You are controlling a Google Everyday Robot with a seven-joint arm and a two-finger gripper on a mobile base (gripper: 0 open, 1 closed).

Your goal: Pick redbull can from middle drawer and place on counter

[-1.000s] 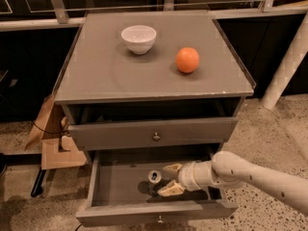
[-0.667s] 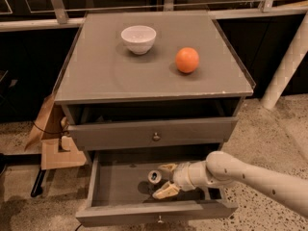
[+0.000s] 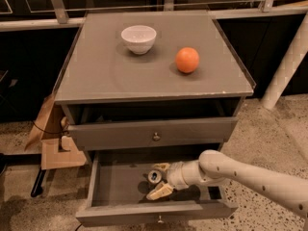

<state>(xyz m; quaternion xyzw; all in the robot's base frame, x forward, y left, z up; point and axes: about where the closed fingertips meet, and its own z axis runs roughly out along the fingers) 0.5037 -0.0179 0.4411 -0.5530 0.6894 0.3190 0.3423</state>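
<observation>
Inside middle drawer, gripper jaws spread apart, redbull can between them

Light falls from above, soft and fairly even. The counter is the brightest surface, with a pale sheen across its middle and no hard glare. The white bowl and orange cast short soft shadows at their bases. The background is near black. The gap under the counter edge is deeply shadowed. The middle drawer interior is dim, shaded at the back by the upper drawer. The gripper sits inside it, jaws apart around the redbull can; the can top glints faintly.
</observation>
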